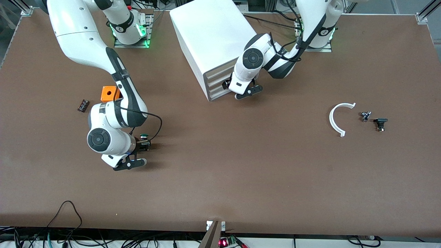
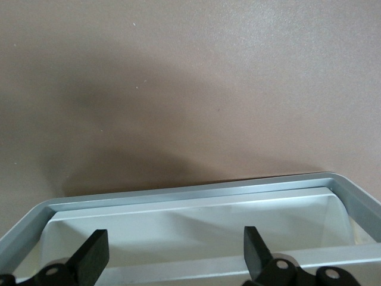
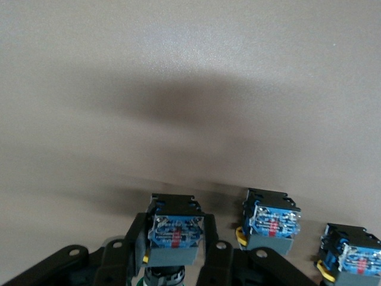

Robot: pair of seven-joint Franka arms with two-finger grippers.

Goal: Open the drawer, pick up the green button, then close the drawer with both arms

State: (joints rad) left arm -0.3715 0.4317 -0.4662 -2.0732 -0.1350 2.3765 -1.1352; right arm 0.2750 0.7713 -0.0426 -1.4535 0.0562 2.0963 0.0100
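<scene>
My right gripper (image 1: 144, 142) is shut on the button (image 1: 144, 136), low over the table toward the right arm's end. The button's green cap shows in the front view. In the right wrist view, the right gripper (image 3: 175, 238) clamps its blue and black body (image 3: 174, 233) between both fingers. My left gripper (image 1: 227, 84) is at the front of the white cabinet (image 1: 213, 34), level with the lower drawers (image 1: 217, 91), which look flush. In the left wrist view, the left gripper (image 2: 175, 253) is open and empty over the cabinet's grey front frame (image 2: 196, 189).
Two more blue-bodied buttons (image 3: 271, 221) (image 3: 351, 257) stand beside the held one. An orange block (image 1: 109, 93) and a small black part (image 1: 83, 105) lie near the right arm. A white curved strip (image 1: 337, 119) and two small dark parts (image 1: 366, 116) (image 1: 380, 123) lie toward the left arm's end.
</scene>
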